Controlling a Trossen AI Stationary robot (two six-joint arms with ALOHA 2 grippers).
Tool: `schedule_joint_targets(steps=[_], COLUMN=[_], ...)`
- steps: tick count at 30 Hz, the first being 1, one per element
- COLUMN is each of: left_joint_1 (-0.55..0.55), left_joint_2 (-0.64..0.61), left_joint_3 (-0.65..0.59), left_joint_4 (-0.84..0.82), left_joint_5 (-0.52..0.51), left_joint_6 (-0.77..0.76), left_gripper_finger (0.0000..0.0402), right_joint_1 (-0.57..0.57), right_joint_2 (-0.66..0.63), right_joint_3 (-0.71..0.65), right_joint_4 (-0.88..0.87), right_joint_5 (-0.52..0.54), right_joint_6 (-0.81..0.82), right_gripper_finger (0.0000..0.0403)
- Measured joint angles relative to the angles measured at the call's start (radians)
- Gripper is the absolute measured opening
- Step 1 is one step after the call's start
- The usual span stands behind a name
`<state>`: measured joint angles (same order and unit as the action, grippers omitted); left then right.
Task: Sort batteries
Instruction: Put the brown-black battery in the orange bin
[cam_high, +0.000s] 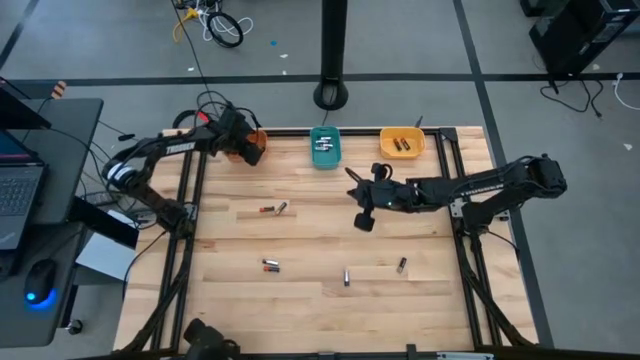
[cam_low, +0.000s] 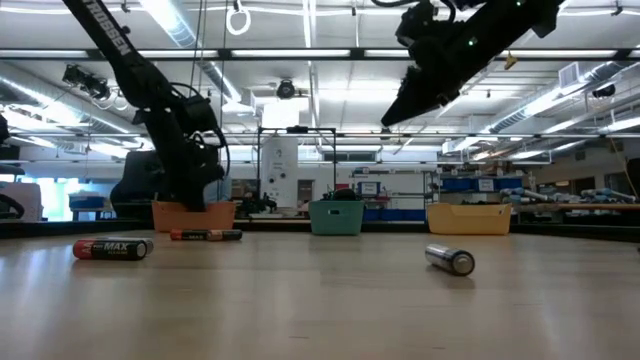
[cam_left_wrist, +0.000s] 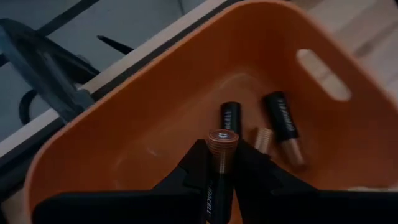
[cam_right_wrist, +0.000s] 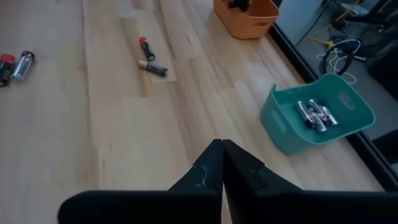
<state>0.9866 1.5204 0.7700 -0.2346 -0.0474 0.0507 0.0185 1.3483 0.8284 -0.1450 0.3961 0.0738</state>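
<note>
My left gripper (cam_left_wrist: 222, 158) is shut on a black battery with a copper end (cam_left_wrist: 222, 140), above the orange bin (cam_high: 252, 146) at the table's far left. Three more batteries (cam_left_wrist: 283, 127) lie on that bin's floor. My right gripper (cam_right_wrist: 222, 155) is shut on nothing and hangs above the table (cam_high: 356, 195) near the teal bin (cam_high: 325, 148), which holds several silver batteries (cam_right_wrist: 316, 114). Loose batteries lie on the wood: a pair (cam_high: 274, 209), another pair, one (cam_high: 347, 277) and one (cam_high: 402, 265). My left gripper pinches the battery's body just behind its copper end (cam_left_wrist: 220, 169) between its two fingers. The battery lies along the fingers, its copper end sticking out past the fingertips. The fingers slant down from above into the orange bin's opening. The battery is clear of the bin's floor.
A yellow bin (cam_high: 402, 143) with batteries inside stands right of the teal one along the far edge. Black frame rails (cam_high: 190, 215) run along the table's left and right sides. Bare wood (cam_high: 320, 235) lies between the loose batteries.
</note>
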Motion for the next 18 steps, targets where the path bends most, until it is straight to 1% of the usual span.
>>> schedule_joint_targets(steps=[7, 11, 12, 16, 18], left_joint_1=[0.003, 0.004, 0.004, 0.002, 0.002], left_joint_2=[0.037, 0.046, 0.045, 0.044, 0.043], left_joint_3=[0.0, 0.0, 0.001, 0.001, 0.001], left_joint_4=[-0.012, -0.011, -0.005, 0.003, 0.009], left_joint_5=[-0.032, -0.036, -0.036, -0.036, -0.045], left_joint_6=[0.019, -0.002, -0.002, -0.002, -0.002], left_gripper_finger=[0.0053, 0.0054, 0.006, 0.011, 0.0128], right_joint_1=[-0.003, -0.003, -0.003, -0.003, -0.001], right_joint_2=[0.0, 0.0, 0.0, 0.0, 0.0], right_joint_3=[0.0, 0.0, 0.0, 0.0, 0.0], right_joint_4=[0.001, 0.0, 0.001, 0.001, 0.001], right_joint_5=[-0.006, -0.006, -0.006, -0.006, -0.006], right_joint_6=[0.0, 0.0, 0.0, 0.0, -0.005], right_gripper_finger=[0.0009, 0.0017, 0.0019, 0.0016, 0.0012])
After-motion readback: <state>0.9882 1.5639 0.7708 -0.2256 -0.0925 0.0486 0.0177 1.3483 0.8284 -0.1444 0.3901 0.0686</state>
